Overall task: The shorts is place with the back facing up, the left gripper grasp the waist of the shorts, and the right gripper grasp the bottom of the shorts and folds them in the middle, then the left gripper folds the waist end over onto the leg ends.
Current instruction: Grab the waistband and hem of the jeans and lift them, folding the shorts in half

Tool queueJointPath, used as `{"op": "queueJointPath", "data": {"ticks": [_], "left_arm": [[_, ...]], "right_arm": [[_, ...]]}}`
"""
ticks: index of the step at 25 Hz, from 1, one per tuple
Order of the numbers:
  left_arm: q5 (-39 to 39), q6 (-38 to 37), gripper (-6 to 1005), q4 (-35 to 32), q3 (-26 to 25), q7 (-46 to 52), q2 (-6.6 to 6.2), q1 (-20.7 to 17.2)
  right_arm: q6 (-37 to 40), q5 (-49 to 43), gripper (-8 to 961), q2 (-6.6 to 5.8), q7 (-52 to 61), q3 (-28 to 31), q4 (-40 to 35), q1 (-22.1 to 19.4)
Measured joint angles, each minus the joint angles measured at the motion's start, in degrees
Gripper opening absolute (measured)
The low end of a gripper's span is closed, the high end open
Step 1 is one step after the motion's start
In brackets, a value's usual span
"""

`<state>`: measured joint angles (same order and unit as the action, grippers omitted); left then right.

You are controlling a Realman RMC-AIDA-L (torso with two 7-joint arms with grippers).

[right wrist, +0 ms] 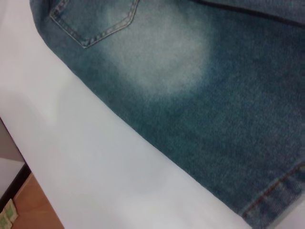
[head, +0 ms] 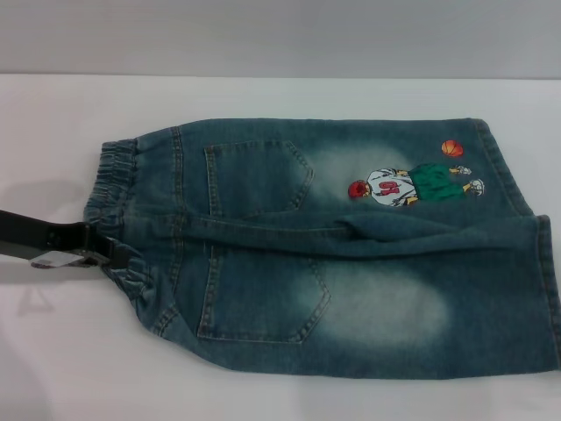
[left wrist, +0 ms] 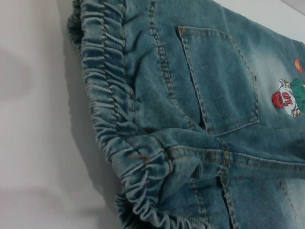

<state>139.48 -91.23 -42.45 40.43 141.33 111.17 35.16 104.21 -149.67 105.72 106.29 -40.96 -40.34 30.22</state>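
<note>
Spread flat, back up, across a white table (head: 263, 399): faded blue denim shorts (head: 351, 263), waist toward the robot's left, leg ends (head: 539, 272) toward its right. Two patch pockets (head: 259, 175) showing, nothing visibly in them, pale washed patches beside each. On the far leg, an embroidered basketball-player cartoon (head: 412, 186) with an orange ball (head: 451, 148) just beside it near the hem. Along the centre, a raised fold of denim running from seat to hem.

Reaching in from the left edge at table height – the left gripper (head: 98, 250), black, tips at the crinkled elastic waist of the shorts (head: 118, 215) near its middle; cannot tell whether spread or pinching the band. Seen close in the left wrist view, gathered ridges and a belt loop (left wrist: 143, 156).

Right gripper out of sight – only the near leg and its stitched hem (right wrist: 279, 188) in the right wrist view.
</note>
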Motion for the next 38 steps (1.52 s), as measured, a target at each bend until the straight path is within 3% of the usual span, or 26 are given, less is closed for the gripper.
{"op": "queueJointPath", "data": {"ticks": [28, 38], "left_arm": [[0.00, 0.12, 57, 0.00, 0.00, 0.00, 0.19, 0.27], [0.00, 0.28, 58, 0.00, 0.00, 0.00, 0.35, 0.26]], "right_arm": [[-1.16, -0.89, 568, -0.05, 1.96, -0.59, -0.97, 0.99], [-2.12, -1.19, 567, 0.49, 2.38, -0.79, -0.97, 1.30]]}}
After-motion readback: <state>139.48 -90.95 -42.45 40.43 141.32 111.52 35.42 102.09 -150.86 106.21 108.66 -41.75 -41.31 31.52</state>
